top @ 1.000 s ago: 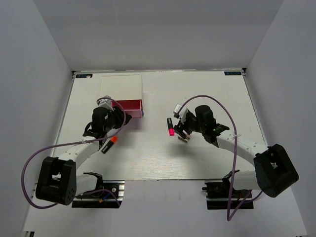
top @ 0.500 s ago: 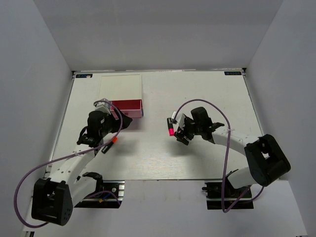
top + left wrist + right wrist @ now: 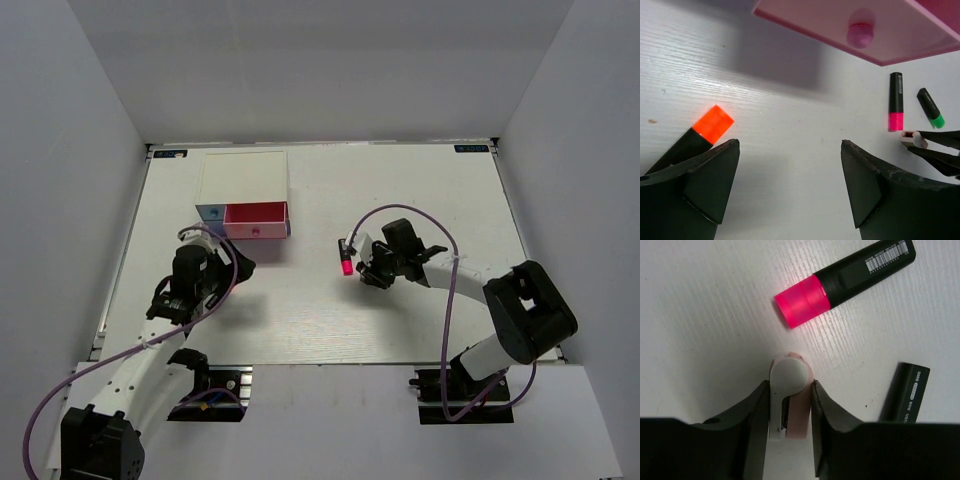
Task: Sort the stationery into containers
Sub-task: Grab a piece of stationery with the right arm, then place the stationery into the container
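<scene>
The white-topped box [image 3: 245, 178] stands at the far left, its pink drawer [image 3: 256, 213] pulled out and a light blue drawer [image 3: 210, 213] beside it. In the left wrist view the pink drawer's [image 3: 840, 22] knob [image 3: 860, 35] shows. My left gripper [image 3: 790, 170] is open over bare table, the orange-capped highlighter [image 3: 713, 123] by its left finger. My right gripper [image 3: 790, 385] is shut on the pink-white mini stapler, just below the pink-capped highlighter [image 3: 840, 282]. A green-capped highlighter [image 3: 931, 108] lies to the right of the pink one [image 3: 896, 102].
White walls close in the table [image 3: 320, 320] on the left, back and right. A purple cable [image 3: 440, 290] loops over the right arm and another trails from the left arm [image 3: 190, 275]. In the top view the left arm hides the orange highlighter.
My left gripper has opened and drawn back from the pink drawer toward the near edge. The right gripper has come down and closed on the pink-white mini stapler.
</scene>
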You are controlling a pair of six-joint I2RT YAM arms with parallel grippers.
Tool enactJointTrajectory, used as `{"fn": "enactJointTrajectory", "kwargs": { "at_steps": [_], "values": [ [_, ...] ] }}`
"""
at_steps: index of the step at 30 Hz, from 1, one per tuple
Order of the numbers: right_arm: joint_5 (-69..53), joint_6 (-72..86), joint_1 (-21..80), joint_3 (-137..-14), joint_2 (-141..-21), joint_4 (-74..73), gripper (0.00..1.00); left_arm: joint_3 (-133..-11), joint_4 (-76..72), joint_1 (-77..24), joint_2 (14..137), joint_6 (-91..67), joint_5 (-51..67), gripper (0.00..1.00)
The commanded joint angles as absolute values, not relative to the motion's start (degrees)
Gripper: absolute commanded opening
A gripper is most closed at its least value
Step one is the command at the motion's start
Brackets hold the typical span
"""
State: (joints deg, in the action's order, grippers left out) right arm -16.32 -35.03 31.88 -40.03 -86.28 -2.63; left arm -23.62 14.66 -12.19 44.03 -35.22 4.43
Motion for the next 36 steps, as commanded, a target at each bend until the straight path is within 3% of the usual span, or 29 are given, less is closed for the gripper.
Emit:
{"fn": "enactJointTrajectory", "kwargs": {
  "at_steps": [1,5,8,15,23,36],
  "values": [
    [-17.75,-36.82,31.73,-42.97,-84.29,-5.79,0.28,-23.55,18.11,-12.39,42.89,-36.21,1.41,0.93],
    [-25.03,-39.2,31.82,-45.61,-80.25,-10.35,0.2,-23.03,20.12,-12.39,42.89,-38.66,-0.96,0.93],
    [-31.52,-39.9,32.17,-50.88,-78.75,-11.86,0.2,-22.5,20.74,-12.39,42.89,-40.16,-1.67,0.93],
    [-43.67,-34.38,35.24,-70.82,-87.62,-13.01,0.2,-21.18,20.21,-12.39,41.75,-40.78,-1.67,0.93],
    [-45.61,-22.71,40.6,-86.03,-99.13,-2.21,0.25,-20.13,20.74,-12.39,39.38,-41.31,-2.2,0.93],
    [-40.26,-16.61,44.47,-92.98,-109.06,11.69,0.28,-19.08,22.41,-12.39,36.65,-41.84,-1.67,0.93]
  ]
}}
